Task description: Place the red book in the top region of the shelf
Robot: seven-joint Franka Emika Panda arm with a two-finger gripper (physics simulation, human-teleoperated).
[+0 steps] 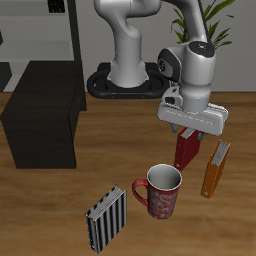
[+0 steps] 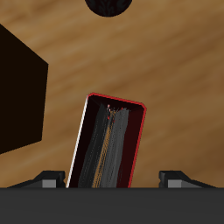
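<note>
The red book [image 1: 187, 153] stands upright on the table beside the orange book [image 1: 215, 169]. My gripper [image 1: 190, 130] hangs right over its top edge. In the wrist view the red book [image 2: 109, 144] shows from above, with its red cover rim and its page edges, slightly tilted. It sits between my gripper's [image 2: 115, 179] two fingertips [image 2: 54, 180], which stand wide apart with a gap to the book on each side, so the gripper is open. The black shelf [image 1: 45, 115] stands on the table well away from the gripper and does not show in the wrist view [image 2: 17, 87].
A red patterned mug [image 1: 160, 190] stands in front of the red book. A black-and-white striped book [image 1: 105, 218] stands near the table's front edge. A tall grey rack [image 1: 45, 30] stands behind the shelf. The robot base [image 1: 125, 80] is at the back.
</note>
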